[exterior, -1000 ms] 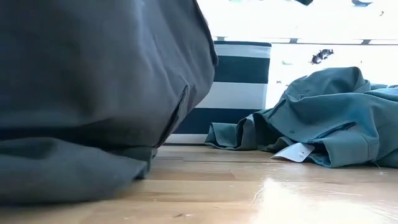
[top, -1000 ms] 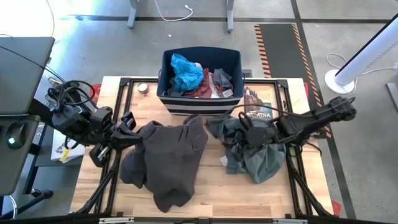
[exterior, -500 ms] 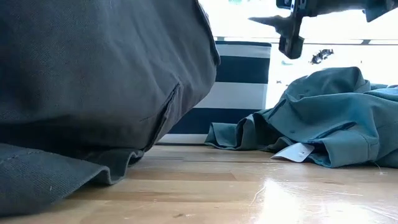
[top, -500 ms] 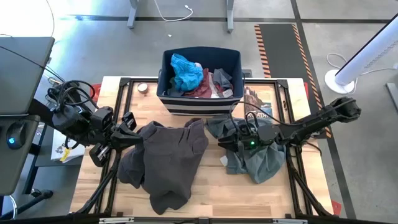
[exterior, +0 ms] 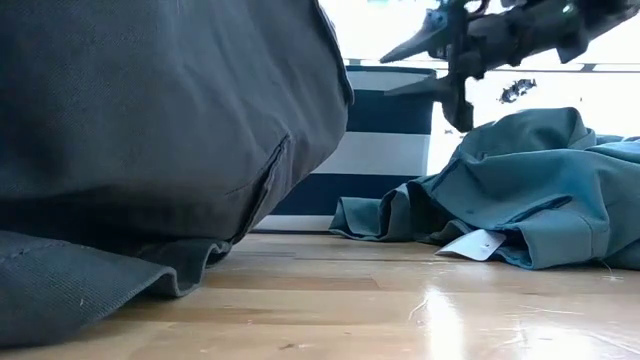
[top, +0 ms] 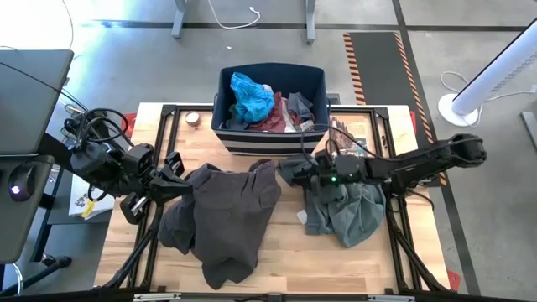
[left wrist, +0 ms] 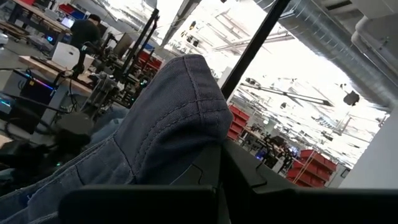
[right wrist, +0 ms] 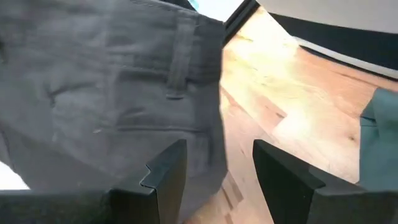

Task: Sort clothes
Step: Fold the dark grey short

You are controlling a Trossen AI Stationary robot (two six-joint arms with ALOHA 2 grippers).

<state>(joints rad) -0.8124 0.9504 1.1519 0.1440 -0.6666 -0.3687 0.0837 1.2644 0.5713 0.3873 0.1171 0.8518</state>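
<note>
Now two garments lie out: trousers (top: 222, 214) clenched by left gripper (top: 178, 172), shirt (top: 348, 205) under released right gripper (top: 295, 170).

trousers (exterior: 150, 150): cut off by frame | left hand (top: 179, 178): fingertips hidden under fabric

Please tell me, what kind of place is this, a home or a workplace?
Most likely a workplace: a robotics lab or workshop, not a home. The wooden table stands on a bare concrete floor with hazard-striped tape. The left wrist view shows exposed ceiling ducts, red storage bins and more equipment benches behind.
</note>
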